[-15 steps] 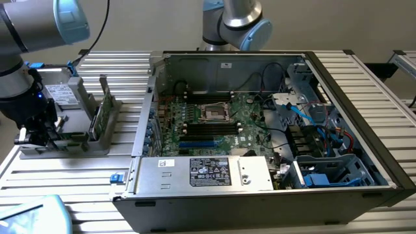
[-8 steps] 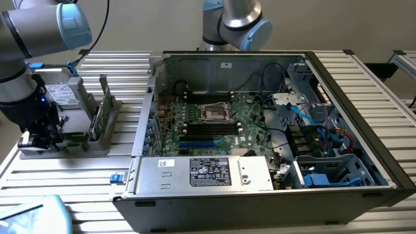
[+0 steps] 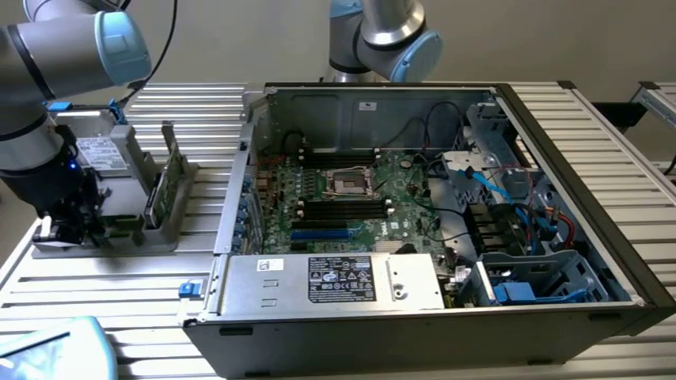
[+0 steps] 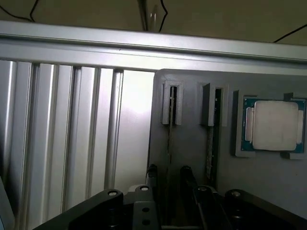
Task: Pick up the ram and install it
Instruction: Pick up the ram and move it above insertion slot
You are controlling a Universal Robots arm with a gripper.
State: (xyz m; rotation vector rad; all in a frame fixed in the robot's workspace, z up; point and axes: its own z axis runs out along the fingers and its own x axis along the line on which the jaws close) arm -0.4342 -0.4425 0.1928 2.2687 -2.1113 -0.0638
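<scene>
Plain, pale beige wall [image 3: 233, 39] at twelve o'clock in the exterior view, bare and evenly lit. From nine through six to three o'clock, a table [image 3: 106, 301] of ribbed silver aluminium slats. At two o'clock, a bit of further aluminium framing [image 3: 657, 99]. Soft light, faint shadows. In the wrist view, a bright glare patch [image 4: 136, 103] on one slat.

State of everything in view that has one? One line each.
ram: upright in holder slot, not lifted
second ram stick: upright in next slot
processor chip: flat in holder recess
gripper: open, astride the ram
computer case: side open, motherboard exposed
</scene>
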